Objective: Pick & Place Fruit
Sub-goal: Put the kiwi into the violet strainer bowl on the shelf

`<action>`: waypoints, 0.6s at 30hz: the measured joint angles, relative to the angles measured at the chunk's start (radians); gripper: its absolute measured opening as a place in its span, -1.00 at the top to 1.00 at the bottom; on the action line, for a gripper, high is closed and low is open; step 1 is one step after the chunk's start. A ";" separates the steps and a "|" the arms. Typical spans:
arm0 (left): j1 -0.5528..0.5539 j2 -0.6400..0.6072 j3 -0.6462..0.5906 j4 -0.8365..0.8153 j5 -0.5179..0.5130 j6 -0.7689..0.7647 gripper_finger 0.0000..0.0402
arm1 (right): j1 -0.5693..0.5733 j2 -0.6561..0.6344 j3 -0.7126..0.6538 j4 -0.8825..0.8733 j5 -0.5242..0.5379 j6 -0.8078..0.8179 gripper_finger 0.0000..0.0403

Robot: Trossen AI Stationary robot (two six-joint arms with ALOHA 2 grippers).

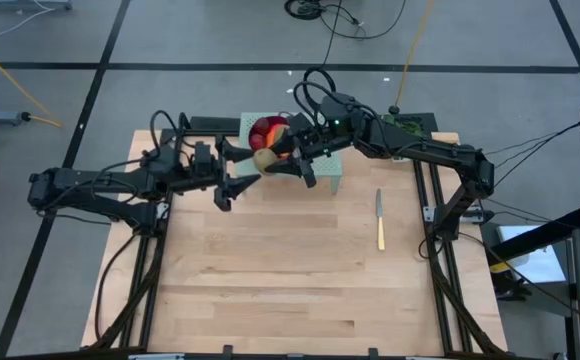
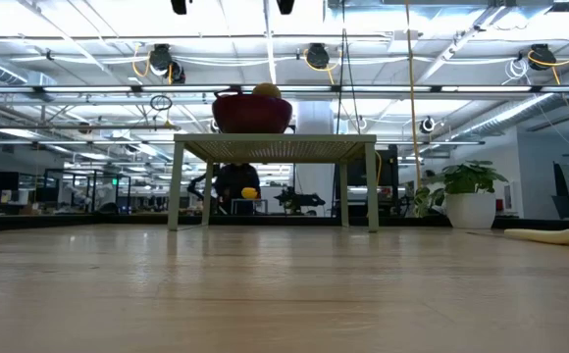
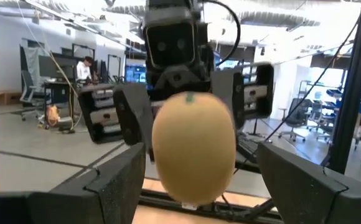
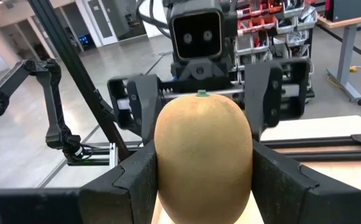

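Above the wooden surface (image 1: 290, 270), your brown-green oval (image 1: 263, 158) stands upright; right gripper (image 1: 285, 155) fingers pinch it, left gripper (image 1: 242, 168) fingers spread alongside.

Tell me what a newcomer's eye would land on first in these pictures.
First, the brown oval fruit held up in mid-air between the two grippers, which meet nose to nose over the table's far edge: the right gripper has its fingers closed against the fruit's sides, while the left gripper stands open around it. Next, the bowl with fruit atop the small stand, just behind them.
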 joint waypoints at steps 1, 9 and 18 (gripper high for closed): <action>0.000 0.000 0.000 -0.009 0.000 0.000 -0.53 | 0.000 0.000 0.000 0.004 0.000 0.000 0.00; 0.000 0.000 0.000 -0.016 0.000 -0.014 -0.53 | 0.006 0.000 0.000 0.023 0.001 0.008 0.00; 0.000 0.012 0.000 -0.012 -0.001 -0.035 -0.53 | 0.014 0.000 0.000 0.043 0.002 0.022 0.00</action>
